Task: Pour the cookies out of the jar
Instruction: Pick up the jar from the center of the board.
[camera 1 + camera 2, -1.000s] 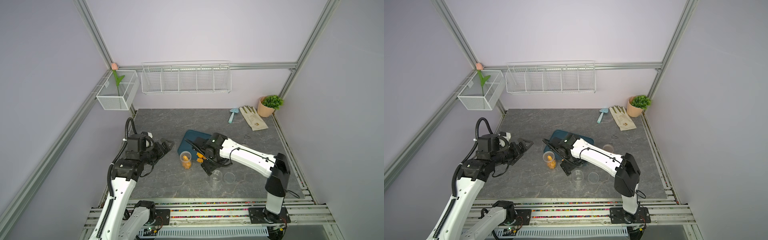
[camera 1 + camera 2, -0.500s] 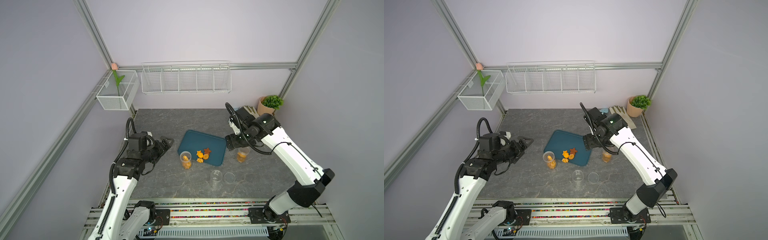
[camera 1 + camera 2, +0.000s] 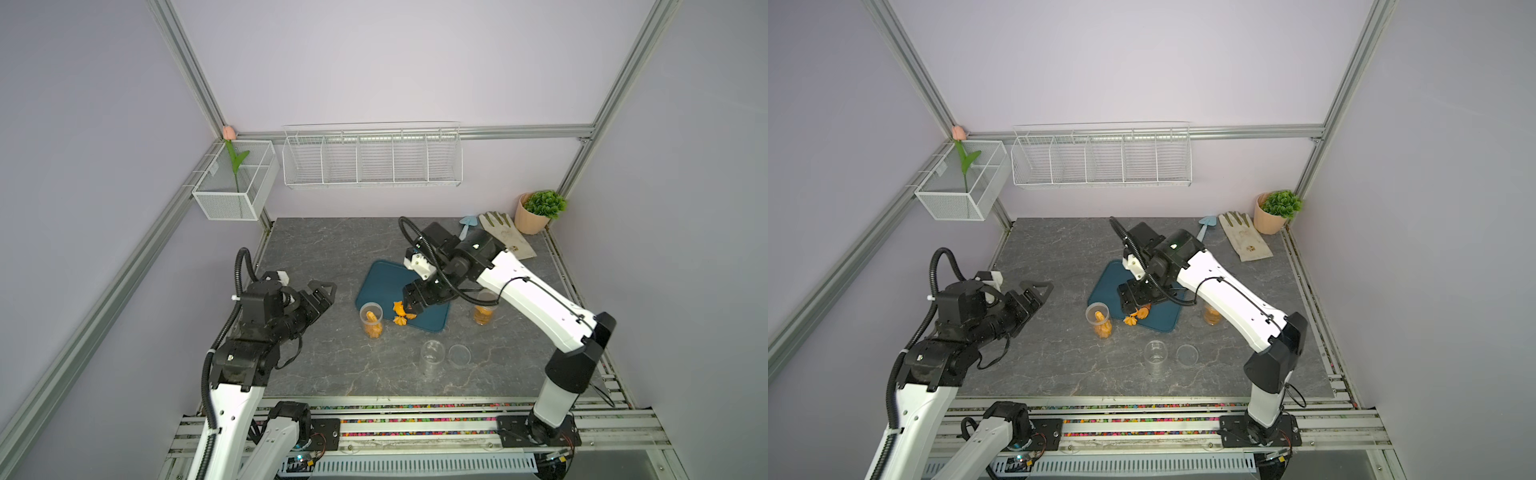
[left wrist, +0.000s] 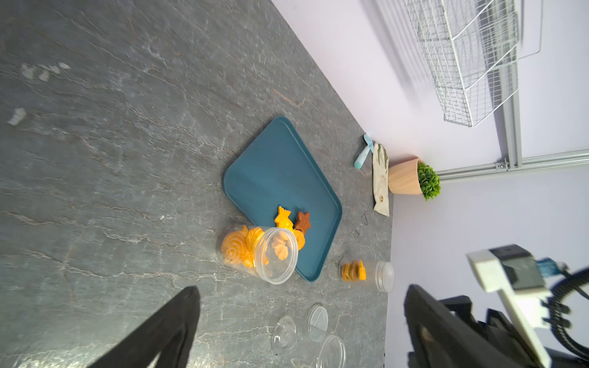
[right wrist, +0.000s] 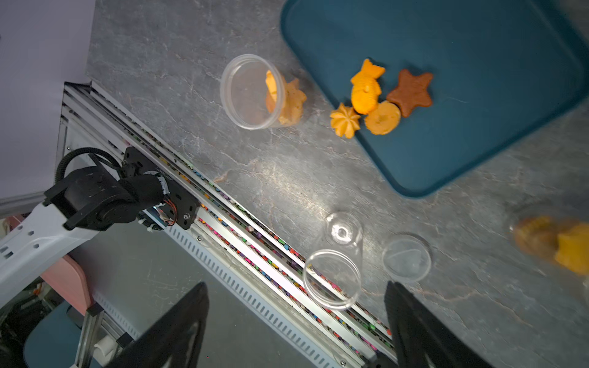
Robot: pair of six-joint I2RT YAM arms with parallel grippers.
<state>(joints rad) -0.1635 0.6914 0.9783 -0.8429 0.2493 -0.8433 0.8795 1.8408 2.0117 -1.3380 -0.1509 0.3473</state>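
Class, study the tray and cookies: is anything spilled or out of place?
Yes. One orange swirl cookie lies half off the blue tray; the other three loose cookies lie on it.

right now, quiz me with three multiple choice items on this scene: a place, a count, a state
1. Where is the brown star cookie? A) on the teal tray B) in the wire basket C) in the plant pot
2. How many clear jars stand on the table? A) one B) three C) five
3. How is the left gripper? A) shut on a jar B) shut on a cookie C) open, empty
Key: 1 A, it lies flat on the tray. 2 B, two hold cookies, one is empty. 3 C, its jaws stand wide with nothing between.
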